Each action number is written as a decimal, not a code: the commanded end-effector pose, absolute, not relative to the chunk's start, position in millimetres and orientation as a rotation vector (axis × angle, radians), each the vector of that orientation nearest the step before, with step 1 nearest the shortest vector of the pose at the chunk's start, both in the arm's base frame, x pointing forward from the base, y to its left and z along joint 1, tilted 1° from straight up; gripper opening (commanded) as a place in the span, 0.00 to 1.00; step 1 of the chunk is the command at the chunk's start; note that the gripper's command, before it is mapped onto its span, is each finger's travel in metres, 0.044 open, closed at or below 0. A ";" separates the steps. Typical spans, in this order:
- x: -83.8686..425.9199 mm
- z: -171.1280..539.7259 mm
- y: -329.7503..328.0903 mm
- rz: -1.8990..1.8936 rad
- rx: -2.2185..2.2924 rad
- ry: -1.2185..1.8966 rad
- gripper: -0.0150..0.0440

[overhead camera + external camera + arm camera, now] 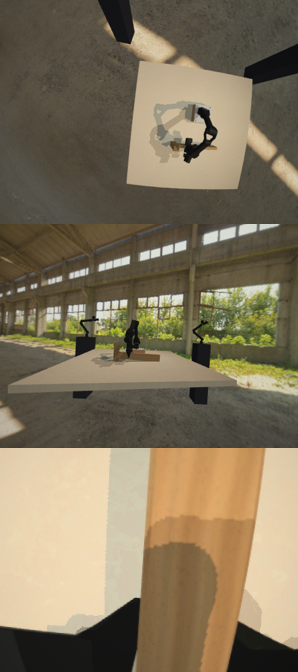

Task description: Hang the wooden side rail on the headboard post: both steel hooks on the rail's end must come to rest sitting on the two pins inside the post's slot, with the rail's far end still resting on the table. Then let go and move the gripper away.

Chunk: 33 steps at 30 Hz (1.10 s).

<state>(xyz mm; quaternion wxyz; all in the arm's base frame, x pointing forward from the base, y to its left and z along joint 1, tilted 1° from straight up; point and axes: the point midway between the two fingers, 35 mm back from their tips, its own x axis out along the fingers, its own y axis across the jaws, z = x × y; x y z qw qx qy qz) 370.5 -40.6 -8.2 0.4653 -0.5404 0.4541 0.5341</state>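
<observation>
The wooden side rail point(212, 147) point(148, 357) point(202, 488) runs from beside the headboard post to the right, its far end low at the table top. The brown post point(175, 146) point(116, 350) stands upright at the rail's left end. The rail's near end is close against the post; whether they touch is too small to tell. My gripper point(128, 356) point(168, 608) is shut on the rail, with a dark finger on each side of it in the wrist view. The steel hooks, the slot and the pins cannot be made out.
The table point(156, 84) point(120, 374) carries a pale base plate point(199, 120) under the arm, with a brown block point(193, 113) point(140, 351) at its left edge. The arm point(211, 131) point(131, 335) reaches over the rail. Two dark pedestals point(85, 345) point(201, 353) with small arms stand beyond the table.
</observation>
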 end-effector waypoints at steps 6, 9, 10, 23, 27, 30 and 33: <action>370.8 -9.5 -41.3 1.307 -1.330 1.119 0.25; 370.8 -10.0 -41.3 1.307 -1.330 1.119 0.25; 370.8 -10.2 -41.3 1.307 -1.330 1.119 0.25; 370.9 -12.2 -41.2 1.307 -1.330 1.119 0.25; 369.7 -11.1 -40.6 1.314 -1.325 1.117 0.34; 369.7 -11.1 -40.6 1.314 -1.325 1.117 0.48; 369.7 -11.1 -40.6 1.314 -1.325 1.117 0.61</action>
